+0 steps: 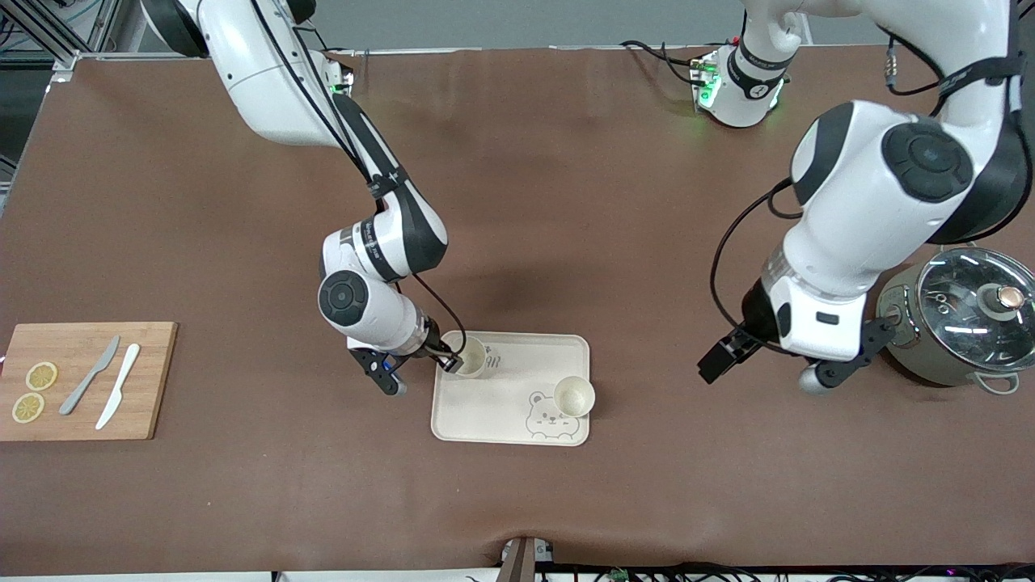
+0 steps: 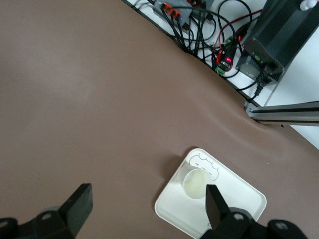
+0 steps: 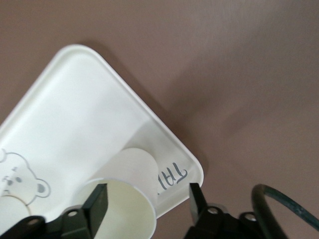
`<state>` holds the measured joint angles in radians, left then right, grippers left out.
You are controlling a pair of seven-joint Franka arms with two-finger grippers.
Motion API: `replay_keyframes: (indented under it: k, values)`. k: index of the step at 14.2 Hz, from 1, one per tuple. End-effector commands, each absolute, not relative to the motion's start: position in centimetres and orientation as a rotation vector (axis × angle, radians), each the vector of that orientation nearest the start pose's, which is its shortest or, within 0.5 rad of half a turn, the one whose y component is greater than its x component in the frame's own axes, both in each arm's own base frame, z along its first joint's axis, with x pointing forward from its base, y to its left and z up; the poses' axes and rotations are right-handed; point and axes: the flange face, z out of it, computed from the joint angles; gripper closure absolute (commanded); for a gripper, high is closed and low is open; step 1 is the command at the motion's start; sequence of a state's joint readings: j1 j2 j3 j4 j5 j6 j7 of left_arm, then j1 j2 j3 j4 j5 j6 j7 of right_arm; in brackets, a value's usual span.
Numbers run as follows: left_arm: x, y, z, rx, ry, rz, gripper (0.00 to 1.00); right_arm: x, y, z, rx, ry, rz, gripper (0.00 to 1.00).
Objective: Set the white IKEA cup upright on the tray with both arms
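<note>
Tray (image 1: 509, 404) sits low in the front frame, centre, flat on the brown surface (image 1: 566, 202). It also shows in the left wrist view (image 2: 239, 199) and the right wrist view (image 3: 75, 99).

White cup (image 1: 473, 356) is upright on the tray, mouth up, in the tray corner farther from the front camera toward the right arm's end, just beside the printed lettering (image 3: 172, 177). Same cup seen from the right wrist (image 3: 130, 194).

Right tool (image 1: 453, 364) is down at that cup. Fingers are apart and straddle it (image 3: 147, 199). One finger (image 3: 195, 199) stands clear of the cup wall with a gap. The other overlaps the rim in view, and I can't tell whether it touches. Not clamped.

Second cup (image 1: 575, 396) is also upright on the tray, at the bear face (image 1: 550, 420), toward the left arm's end and nearer the front camera than the first. It shows in the left wrist view too (image 2: 196, 182).

Left tool (image 1: 760, 376) hangs over bare surface between the tray and the pot, fingers wide apart with nothing between them (image 2: 147, 204). Left arm is moving.

Pot with glass lid (image 1: 966, 323) is mid-frame at the left arm's end. Wooden cutting board (image 1: 149, 380) is at the right arm's end, carrying two lemon slices (image 1: 34, 392), a grey knife (image 1: 89, 376) and a white knife (image 1: 119, 396).
</note>
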<state>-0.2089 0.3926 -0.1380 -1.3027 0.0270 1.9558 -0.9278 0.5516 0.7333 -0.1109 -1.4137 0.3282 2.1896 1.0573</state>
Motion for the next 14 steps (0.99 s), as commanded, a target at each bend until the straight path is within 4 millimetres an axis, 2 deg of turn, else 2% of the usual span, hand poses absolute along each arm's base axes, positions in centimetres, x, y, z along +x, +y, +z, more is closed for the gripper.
replay_keyframes:
  k: [1,2,4,5,6,7,9,11,13,14]
  values:
    - [65.2,-18.2,57.8,-3.126,-0.909,-0.341,0.00,66.6,32.2,31.9,-2.798,1.105,0.203,0.00]
    - [64.9,-16.9,58.5,-3.118,-0.896,-0.329,0.00,66.8,31.8,33.3,-2.810,1.103,0.220,0.00]
    - [63.9,-14.7,60.8,-3.119,-0.822,-0.331,0.00,67.6,29.5,34.4,-2.817,1.149,0.262,0.00]
    - [63.5,-14.1,62.0,-3.127,-0.780,-0.358,0.00,67.6,29.3,36.2,-2.812,1.139,0.235,0.00]
    - [62.8,-13.6,63.3,-3.131,-0.758,-0.377,0.00,67.4,29.0,38.8,-2.827,1.088,0.174,0.00]
    - [62.4,-11.8,63.9,-3.113,-0.779,-0.353,0.00,67.3,27.9,40.4,-2.843,1.067,0.155,0.00]
    - [60.7,-9.3,66.4,-3.104,-0.770,-0.343,0.00,66.6,25.6,43.3,-2.858,1.075,0.216,0.00]
    - [60.1,-5.0,67.4,-3.109,-0.672,-0.319,0.00,65.3,24.2,46.6,-2.882,1.004,0.242,0.00]
    - [58.8,-3.3,68.8,-3.114,-0.537,-0.304,0.00,64.5,20.6,49.2,-2.866,1.017,0.263,0.00]
    - [58.4,-1.4,68.9,-3.106,-0.508,-0.275,0.00,63.5,19.7,50.2,-2.870,0.987,0.263,0.00]
